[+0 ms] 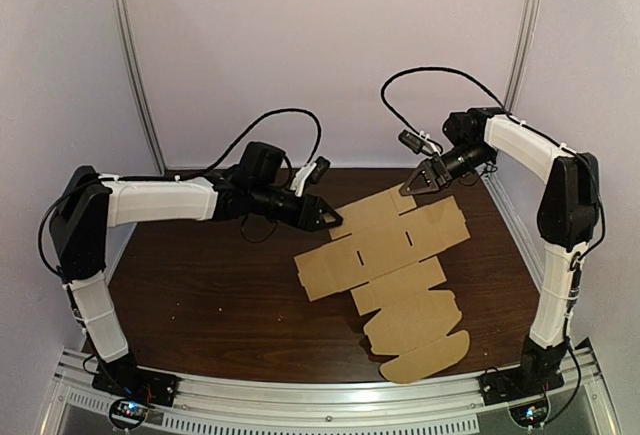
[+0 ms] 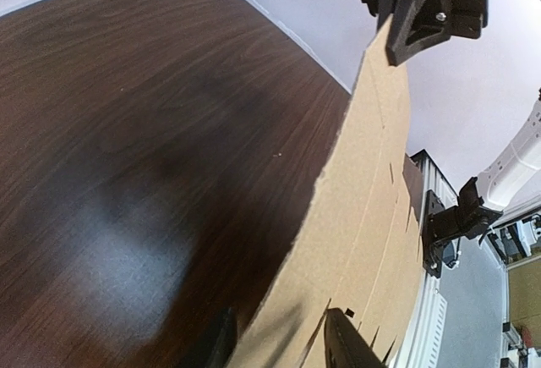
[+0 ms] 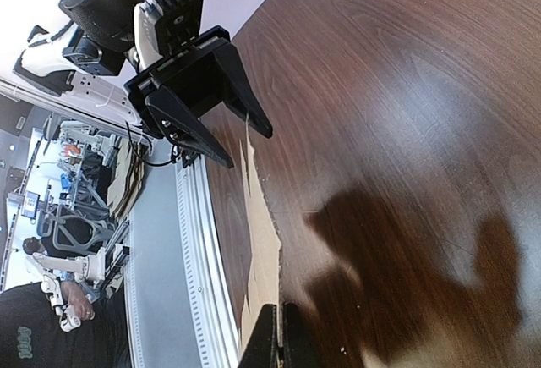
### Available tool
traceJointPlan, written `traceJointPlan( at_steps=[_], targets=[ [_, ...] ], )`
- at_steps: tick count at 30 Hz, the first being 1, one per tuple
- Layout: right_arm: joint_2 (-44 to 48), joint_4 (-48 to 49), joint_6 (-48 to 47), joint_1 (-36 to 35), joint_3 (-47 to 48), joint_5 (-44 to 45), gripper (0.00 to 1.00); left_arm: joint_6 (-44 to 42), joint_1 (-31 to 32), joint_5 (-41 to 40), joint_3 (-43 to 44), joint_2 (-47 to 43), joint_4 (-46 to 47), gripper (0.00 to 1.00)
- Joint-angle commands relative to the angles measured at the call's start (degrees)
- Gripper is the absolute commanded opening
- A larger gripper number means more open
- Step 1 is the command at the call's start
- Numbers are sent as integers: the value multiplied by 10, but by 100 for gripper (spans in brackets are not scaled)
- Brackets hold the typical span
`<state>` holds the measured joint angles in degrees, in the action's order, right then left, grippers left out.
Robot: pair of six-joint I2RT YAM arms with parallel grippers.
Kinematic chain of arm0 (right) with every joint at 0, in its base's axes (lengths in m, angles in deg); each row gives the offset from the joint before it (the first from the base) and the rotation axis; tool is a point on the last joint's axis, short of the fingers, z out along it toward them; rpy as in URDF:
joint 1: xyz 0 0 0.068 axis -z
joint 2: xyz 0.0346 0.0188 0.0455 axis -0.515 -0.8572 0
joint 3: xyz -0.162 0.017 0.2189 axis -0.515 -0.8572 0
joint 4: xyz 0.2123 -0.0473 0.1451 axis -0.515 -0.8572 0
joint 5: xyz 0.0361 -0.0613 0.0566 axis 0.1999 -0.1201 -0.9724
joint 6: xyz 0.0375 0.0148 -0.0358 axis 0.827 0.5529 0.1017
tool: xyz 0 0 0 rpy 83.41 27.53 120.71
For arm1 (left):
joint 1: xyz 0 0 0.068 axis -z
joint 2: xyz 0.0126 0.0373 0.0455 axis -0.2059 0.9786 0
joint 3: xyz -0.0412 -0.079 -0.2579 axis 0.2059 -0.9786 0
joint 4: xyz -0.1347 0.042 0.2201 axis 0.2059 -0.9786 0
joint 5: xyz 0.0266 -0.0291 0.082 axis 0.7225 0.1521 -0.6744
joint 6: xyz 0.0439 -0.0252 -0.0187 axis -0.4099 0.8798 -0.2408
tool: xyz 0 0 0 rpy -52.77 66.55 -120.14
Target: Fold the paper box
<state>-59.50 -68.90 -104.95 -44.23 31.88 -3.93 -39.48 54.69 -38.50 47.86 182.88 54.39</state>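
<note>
A flat brown cardboard box blank point(image 1: 390, 255) lies unfolded on the dark wooden table point(image 1: 200, 285), running from the back middle to the front right. My right gripper point(image 1: 412, 185) is shut on the blank's far flap; in the right wrist view its fingers point(image 3: 277, 338) pinch the thin cardboard edge point(image 3: 266, 249). My left gripper point(image 1: 330, 219) stands open at the blank's upper left edge. In the left wrist view its fingers point(image 2: 279, 347) straddle the cardboard point(image 2: 363, 216), one over the wood and one over the sheet. The far side of the sheet is lifted slightly where the right gripper point(image 2: 396, 46) holds it.
The blank's rounded end flap point(image 1: 425, 360) reaches the table's front edge, by the aluminium rail point(image 1: 300, 395). White walls close in the back and sides. The open left gripper point(image 3: 248, 148) shows in the right wrist view, facing the right gripper.
</note>
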Motion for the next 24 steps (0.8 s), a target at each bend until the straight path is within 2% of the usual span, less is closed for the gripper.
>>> traceJointPlan(
  at_steps=[1, 6, 9, 16, 18, 21, 24],
  targets=[
    [25, -12, -11, 7, -8, -11, 0, 19, -5, 39, -1, 14, 56, 33],
    [30, 5, 1, 8, -21, -8, 0, 33, -8, 55, 2, 20, 65, 12],
    [44, 47, 36, 8, -42, 7, 0, 36, -7, 53, 10, 24, 51, 0],
    [135, 195, 151, -26, -148, 123, 3, 41, -8, -6, 37, 29, -16, 0],
    [153, 209, 163, -49, -166, 167, 8, 52, -8, -21, 43, 31, -22, 0],
    [164, 211, 183, -85, -177, 223, 9, 69, -8, -42, 50, 33, -30, 0],
    [171, 204, 196, -103, -175, 230, 12, 71, -7, -59, 57, 35, -46, 0]
  ],
)
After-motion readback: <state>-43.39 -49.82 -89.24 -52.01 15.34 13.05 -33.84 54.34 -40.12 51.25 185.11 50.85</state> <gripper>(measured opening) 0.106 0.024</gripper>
